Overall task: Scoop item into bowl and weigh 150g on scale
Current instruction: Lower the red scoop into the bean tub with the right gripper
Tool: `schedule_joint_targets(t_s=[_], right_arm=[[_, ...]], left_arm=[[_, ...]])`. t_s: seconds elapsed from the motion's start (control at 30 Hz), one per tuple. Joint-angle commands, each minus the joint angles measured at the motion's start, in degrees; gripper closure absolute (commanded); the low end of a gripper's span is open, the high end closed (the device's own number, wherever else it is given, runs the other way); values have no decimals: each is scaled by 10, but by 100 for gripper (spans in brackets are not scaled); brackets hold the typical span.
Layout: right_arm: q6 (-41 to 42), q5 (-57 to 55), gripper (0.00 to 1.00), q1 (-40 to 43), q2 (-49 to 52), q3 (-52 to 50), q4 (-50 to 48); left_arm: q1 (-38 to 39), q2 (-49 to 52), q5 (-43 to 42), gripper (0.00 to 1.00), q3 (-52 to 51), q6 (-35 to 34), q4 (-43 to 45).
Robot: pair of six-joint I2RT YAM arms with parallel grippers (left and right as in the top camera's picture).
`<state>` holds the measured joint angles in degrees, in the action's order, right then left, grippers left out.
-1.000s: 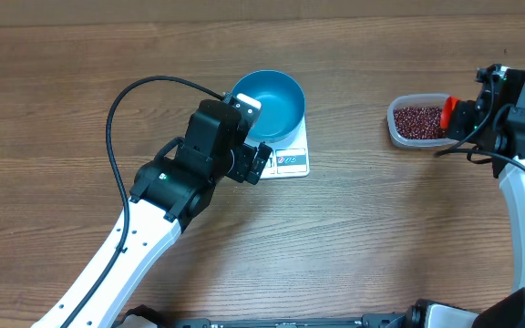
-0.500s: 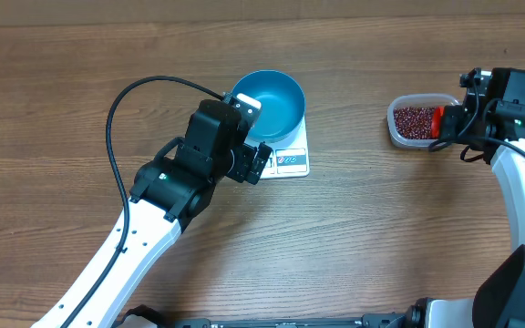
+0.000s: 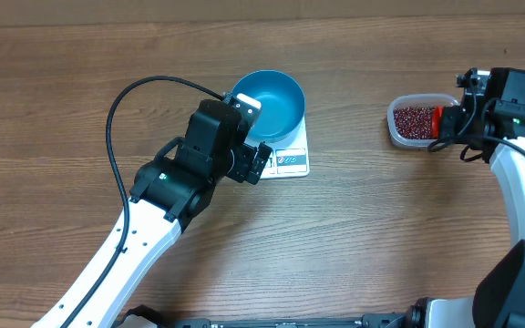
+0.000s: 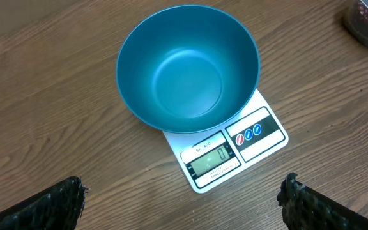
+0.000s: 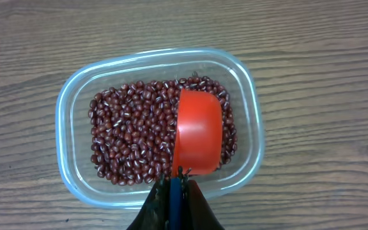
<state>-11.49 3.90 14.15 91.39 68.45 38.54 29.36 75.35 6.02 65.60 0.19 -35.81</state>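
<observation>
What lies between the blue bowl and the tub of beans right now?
Nothing. In the overhead view, only bare wooden table separates the bowl from the tub, with no obstacle on that stretch.

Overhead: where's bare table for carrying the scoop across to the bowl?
Bare wood runs between the scale and the bean tub, and along the far side. Crowded: left arm hangs over the blue bowl's left edge; red scoop sits in the tub.

wooden table (image 3: pixel 354 228) with scale (image 3: pixel 293 162) and clear tub (image 3: pixel 395 135)
</observation>
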Motion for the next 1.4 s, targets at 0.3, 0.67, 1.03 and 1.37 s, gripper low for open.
schedule_joint_targets(t_s=[0.3,0.67,1.03,1.37], right_arm=[[-6,82,96,0,47,1,15],[-8,146,96,5,47,1,27],[-8,225,96,45,58,1,42],[3,258,96,55,94,1,33]], left_arm=[[-1,-11,-5,0,1,5,0],[-1,-11,-5,0,1,5,0],[-1,-11,-5,1,1,5,0],[-1,-11,-5,0,1,5,0]])
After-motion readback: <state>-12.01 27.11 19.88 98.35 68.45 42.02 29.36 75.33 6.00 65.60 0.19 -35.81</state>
